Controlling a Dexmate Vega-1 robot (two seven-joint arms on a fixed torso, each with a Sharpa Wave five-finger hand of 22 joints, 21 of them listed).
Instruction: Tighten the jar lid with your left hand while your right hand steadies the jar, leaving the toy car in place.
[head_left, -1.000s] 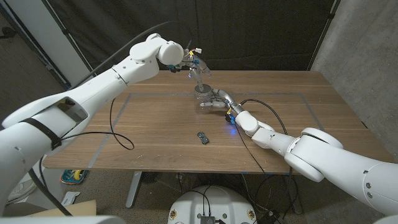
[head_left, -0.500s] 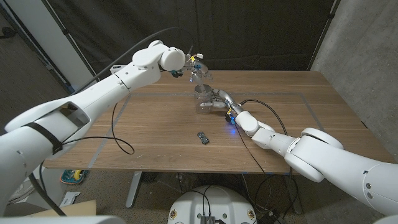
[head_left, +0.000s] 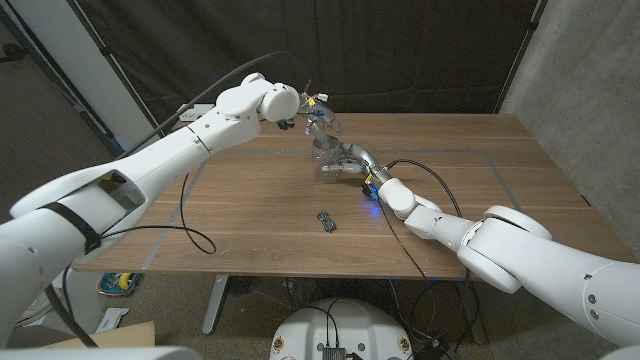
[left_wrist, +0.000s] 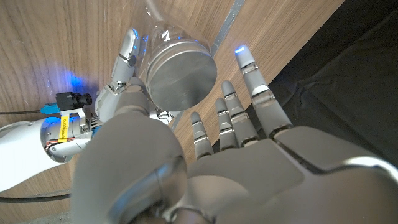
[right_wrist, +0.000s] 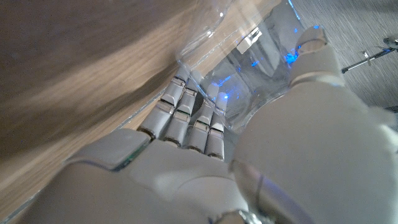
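Note:
A clear glass jar (head_left: 326, 160) with a metal lid (left_wrist: 181, 74) stands upright at the table's far middle. My right hand (head_left: 352, 160) grips the jar's side, fingers (right_wrist: 186, 118) wrapped around the glass (right_wrist: 261, 62). Just above the lid hovers my left hand (head_left: 319, 118), its fingers (left_wrist: 233, 115) spread and holding nothing; the left wrist view shows a gap between them and the lid. In that view the right hand (left_wrist: 121, 68) also shows beside the jar. The small dark toy car (head_left: 326, 220) sits on the wood nearer to me, apart from both hands.
The wooden table (head_left: 250, 200) carries a taped rectangle outline. A black cable (head_left: 190, 225) loops over its left part, another (head_left: 430, 180) trails along my right arm. A dark curtain hangs behind the far edge.
My left hand has come down and slightly right toward the jar lid. The right hand, the jar and the toy car have stayed where they were.

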